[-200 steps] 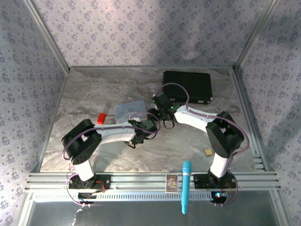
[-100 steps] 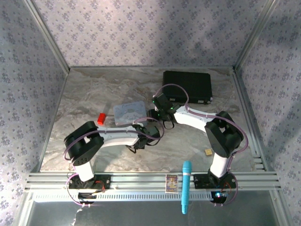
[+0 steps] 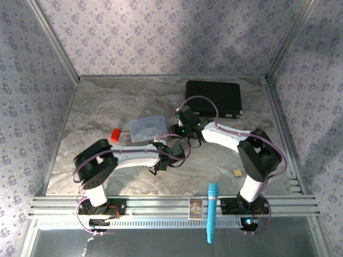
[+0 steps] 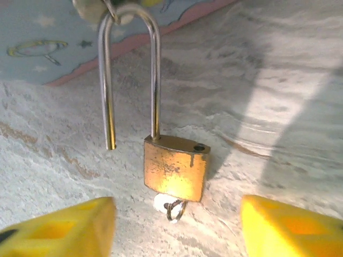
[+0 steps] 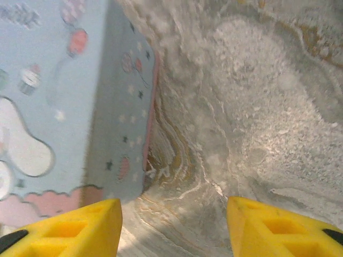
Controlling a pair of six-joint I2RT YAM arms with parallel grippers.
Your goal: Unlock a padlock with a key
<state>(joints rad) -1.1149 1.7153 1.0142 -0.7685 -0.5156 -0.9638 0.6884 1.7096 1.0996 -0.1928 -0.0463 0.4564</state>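
Observation:
In the left wrist view the padlock lies on the marble table, brass body toward me. Its silver shackle stands open, one leg out of the body. The key, a whitish speck with a small wire ring, sticks out of the body's near end. My left gripper is open, with its yellow fingers on either side just short of the padlock and apart from it. My right gripper is open over bare table beside the pastel tin. From above, the left gripper and right gripper sit close together at mid-table.
The pastel tin lies just beyond the padlock. A red block is to its left and a black case at the back right. A small tan square, a blue cylinder and a card lie near the front rail.
My left arm has stretched rightward, moving its gripper toward mid-table. The right wrist has shifted slightly to the right.

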